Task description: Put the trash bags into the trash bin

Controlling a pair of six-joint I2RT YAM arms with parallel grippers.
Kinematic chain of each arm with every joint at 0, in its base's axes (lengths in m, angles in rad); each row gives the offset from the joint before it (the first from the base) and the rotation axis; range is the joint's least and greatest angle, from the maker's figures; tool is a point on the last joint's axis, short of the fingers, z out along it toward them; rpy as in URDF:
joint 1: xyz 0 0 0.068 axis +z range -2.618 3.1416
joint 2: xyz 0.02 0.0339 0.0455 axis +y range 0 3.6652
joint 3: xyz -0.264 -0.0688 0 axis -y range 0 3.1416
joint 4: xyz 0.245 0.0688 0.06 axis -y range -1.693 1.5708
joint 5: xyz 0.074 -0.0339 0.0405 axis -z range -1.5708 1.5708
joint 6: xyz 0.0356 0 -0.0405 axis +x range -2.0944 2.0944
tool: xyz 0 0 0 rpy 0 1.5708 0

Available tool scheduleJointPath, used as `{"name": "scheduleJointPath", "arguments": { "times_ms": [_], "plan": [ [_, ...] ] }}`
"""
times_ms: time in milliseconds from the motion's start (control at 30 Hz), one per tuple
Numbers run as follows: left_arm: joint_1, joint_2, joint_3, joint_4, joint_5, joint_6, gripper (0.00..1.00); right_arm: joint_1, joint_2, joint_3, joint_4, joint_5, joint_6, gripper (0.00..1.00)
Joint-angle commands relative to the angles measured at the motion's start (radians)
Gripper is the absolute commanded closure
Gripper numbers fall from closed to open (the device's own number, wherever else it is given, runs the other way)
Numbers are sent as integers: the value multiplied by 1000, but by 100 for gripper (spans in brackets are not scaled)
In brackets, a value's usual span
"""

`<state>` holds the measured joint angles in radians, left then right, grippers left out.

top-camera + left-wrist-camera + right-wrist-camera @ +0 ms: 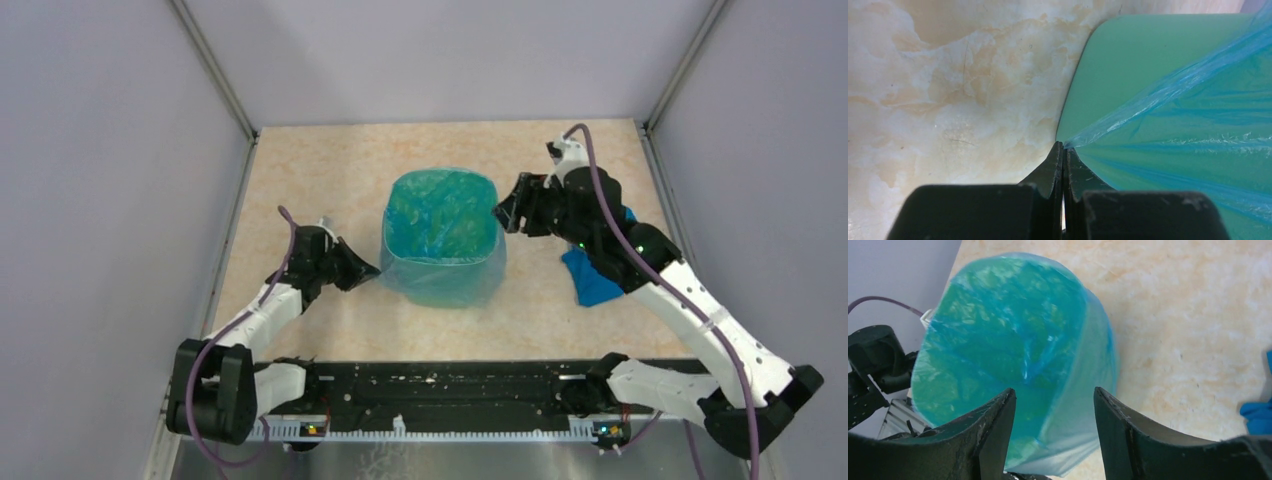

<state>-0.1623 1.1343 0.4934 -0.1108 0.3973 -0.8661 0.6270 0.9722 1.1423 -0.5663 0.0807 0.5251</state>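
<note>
My left gripper (1063, 150) pinches the thin, limp trash bag (437, 215) at the trash bin's (1128, 60) nine o'clock skirt, a light, slippery, tearable film; my right gripper (1054, 405) gapes wide at three o'clock.

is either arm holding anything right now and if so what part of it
The left gripper is shut on the trash bag, pinching its film low beside the trash bin. The right gripper is open, holding nothing.
</note>
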Motion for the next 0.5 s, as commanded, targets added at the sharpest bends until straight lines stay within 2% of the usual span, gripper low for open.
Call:
{"name": "scheduleJointPath", "arguments": {
  "times_ms": [0, 233, 467],
  "plan": [
    [1, 34, 52, 53, -40, 48, 100, 101, 171, 215, -89, 60, -141, 41],
    [-9, 64, 52, 83, -46, 46, 100, 215, 458, 457, -177, 104, -244, 41],
    [-11, 68, 18, 103, -44, 36, 100, 261, 627, 506, -202, 98, -308, 33]
  ]
}}
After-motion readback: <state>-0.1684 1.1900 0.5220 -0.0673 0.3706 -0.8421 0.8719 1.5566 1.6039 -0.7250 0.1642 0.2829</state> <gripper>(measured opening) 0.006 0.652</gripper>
